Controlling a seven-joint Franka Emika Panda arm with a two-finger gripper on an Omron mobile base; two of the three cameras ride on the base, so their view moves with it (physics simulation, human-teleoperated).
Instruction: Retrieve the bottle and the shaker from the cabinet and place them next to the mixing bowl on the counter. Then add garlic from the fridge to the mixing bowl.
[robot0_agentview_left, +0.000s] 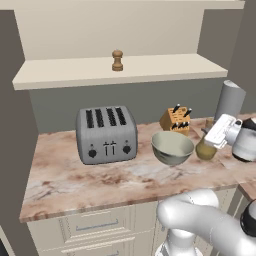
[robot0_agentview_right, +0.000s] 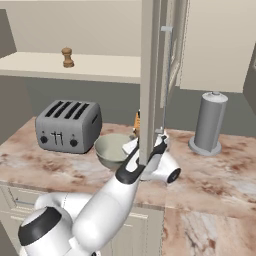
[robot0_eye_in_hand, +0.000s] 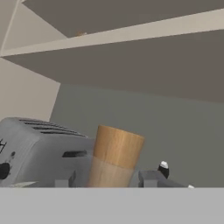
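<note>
Gripper clamped on the bottle at its neck, resting on the counter just right of the mixing bowl, with the shaker upright on the cabinet shelf

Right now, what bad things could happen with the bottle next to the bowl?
The end effector is shut on the bottle, low beside the mixing bowl. Letting go while it is tilted could tip it over. The knife block stands close behind, so a swing might bump it. The shaker waits on the cabinet shelf.
</note>
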